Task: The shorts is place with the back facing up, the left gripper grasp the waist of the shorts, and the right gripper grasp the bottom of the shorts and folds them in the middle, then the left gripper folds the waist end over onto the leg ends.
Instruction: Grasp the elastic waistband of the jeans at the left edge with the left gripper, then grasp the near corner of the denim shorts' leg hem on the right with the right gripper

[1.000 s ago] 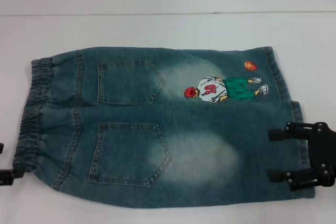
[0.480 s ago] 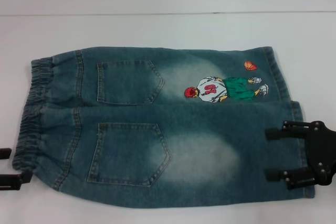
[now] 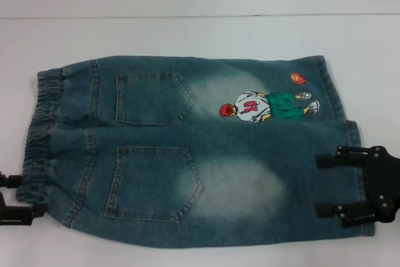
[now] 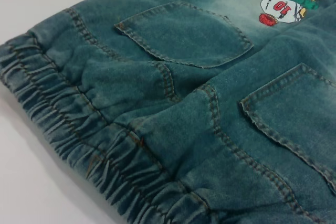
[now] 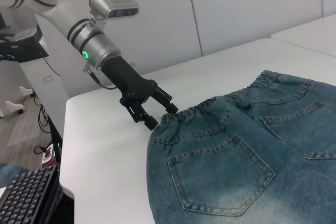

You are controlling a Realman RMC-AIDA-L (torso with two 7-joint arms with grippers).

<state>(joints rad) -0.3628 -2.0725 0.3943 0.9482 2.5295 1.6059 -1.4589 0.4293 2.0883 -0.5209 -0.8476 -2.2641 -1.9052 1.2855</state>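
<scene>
The denim shorts lie flat, back up, with two patch pockets showing. The ruffled waist points left; the leg hems, the bottom of the shorts, point right, near the basketball print. My left gripper is open at the near corner of the waist, one finger on each side of the band. The right wrist view shows the same left gripper spread at that corner. The left wrist view is filled by the waist up close. My right gripper is open over the near leg's hem.
The shorts rest on a white table whose far edge runs across the back. In the right wrist view the table's edge drops off beside the left arm, and a keyboard sits below it.
The left gripper has moved right, in toward the near corner of the waist. The right gripper has shifted slightly left over the near leg hem. The shorts have not moved.
</scene>
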